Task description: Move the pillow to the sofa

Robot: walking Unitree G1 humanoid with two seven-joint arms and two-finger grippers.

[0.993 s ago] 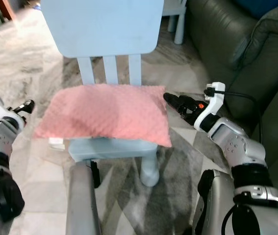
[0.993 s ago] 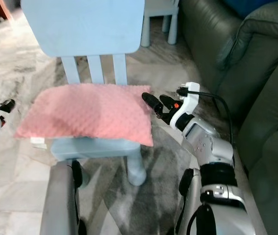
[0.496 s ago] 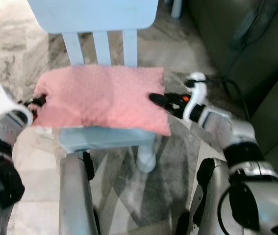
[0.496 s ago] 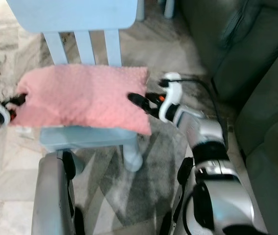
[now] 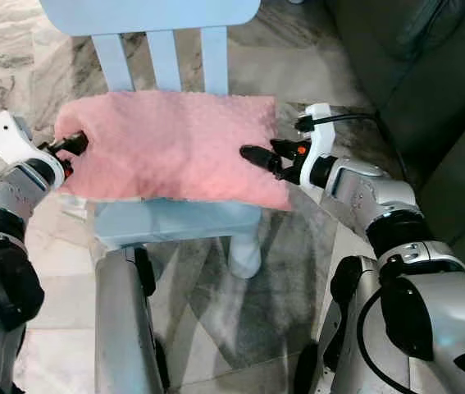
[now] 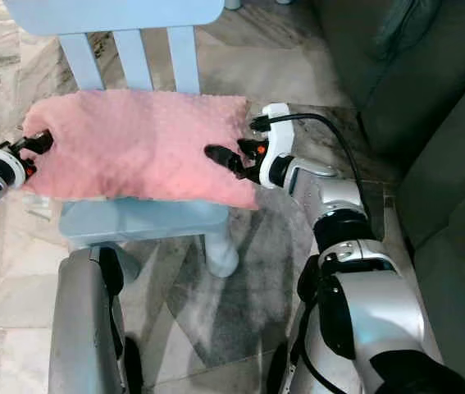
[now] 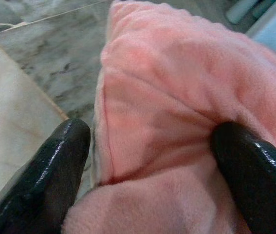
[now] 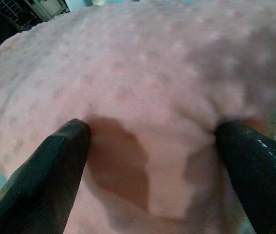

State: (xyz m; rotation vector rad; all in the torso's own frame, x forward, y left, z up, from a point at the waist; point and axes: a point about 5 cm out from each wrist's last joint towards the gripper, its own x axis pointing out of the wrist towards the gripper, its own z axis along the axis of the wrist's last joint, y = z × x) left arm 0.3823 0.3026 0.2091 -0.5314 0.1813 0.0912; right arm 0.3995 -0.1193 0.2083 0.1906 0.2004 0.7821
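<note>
Pink dotted pillow [image 5: 170, 146] lying across the seat of a pale blue chair [image 5: 175, 220], overhanging at both ends. Left gripper [image 5: 74, 145] at the pillow's left end, fingers [image 7: 50, 175] spread with the plush edge bunched between them, pads pressing into the fabric. Right gripper [image 5: 258, 156] at the pillow's right end, fingers [image 8: 55, 165] set wide and sunk into the dimpled cover. Neither set of fingers closed tight; both pressing the cushion between them. Dark green sofa [image 5: 429, 74] just beside the chair on the robot's right, seat cushions and arm in view. Grey-veined marble floor [image 5: 35, 57] beneath, grey tiles under the chair's front leg.
</note>
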